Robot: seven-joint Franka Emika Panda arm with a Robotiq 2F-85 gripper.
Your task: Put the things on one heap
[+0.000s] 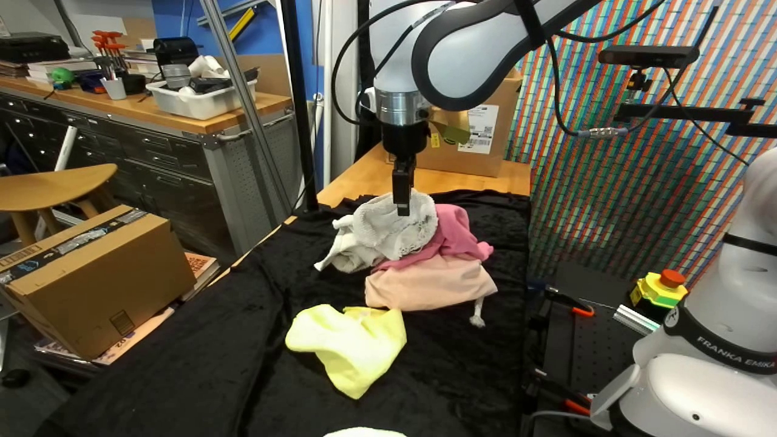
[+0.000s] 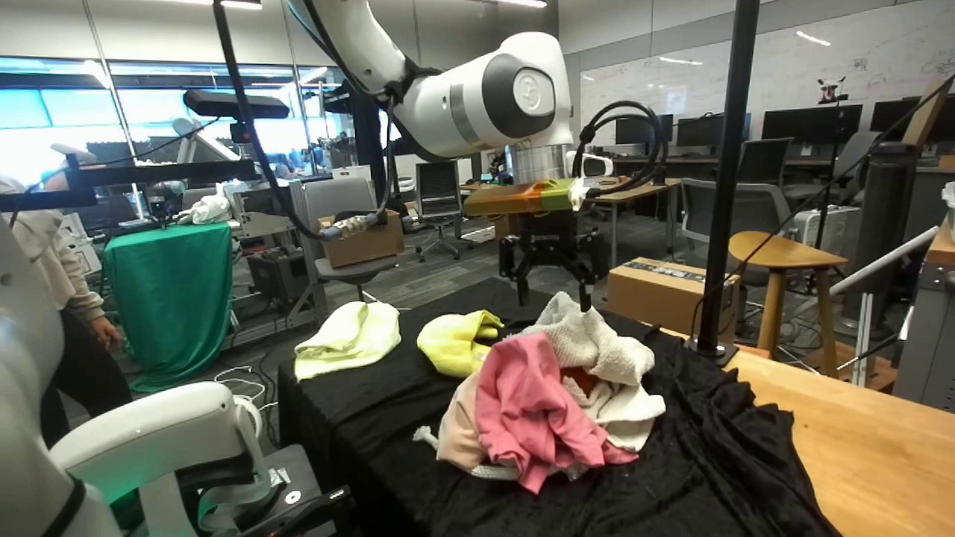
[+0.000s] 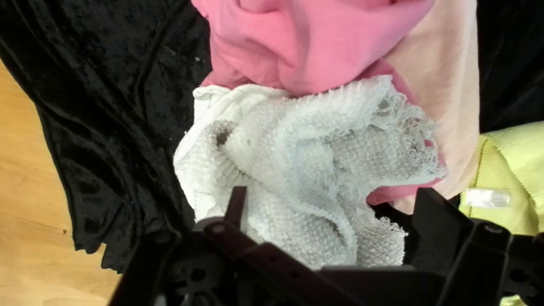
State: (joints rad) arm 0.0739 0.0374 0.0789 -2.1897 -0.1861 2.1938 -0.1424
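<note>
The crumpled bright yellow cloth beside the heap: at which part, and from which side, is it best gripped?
Probably at the top ridge of the crumpled bright yellow cloth; approach from above with the open gripper, since the cloth bulges upward in folds that should pinch easily.

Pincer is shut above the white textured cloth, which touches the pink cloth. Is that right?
Not shut: the wrist view shows the pincer open, its fingers apart. It is above the white textured cloth, which touches the pink cloth.
</note>
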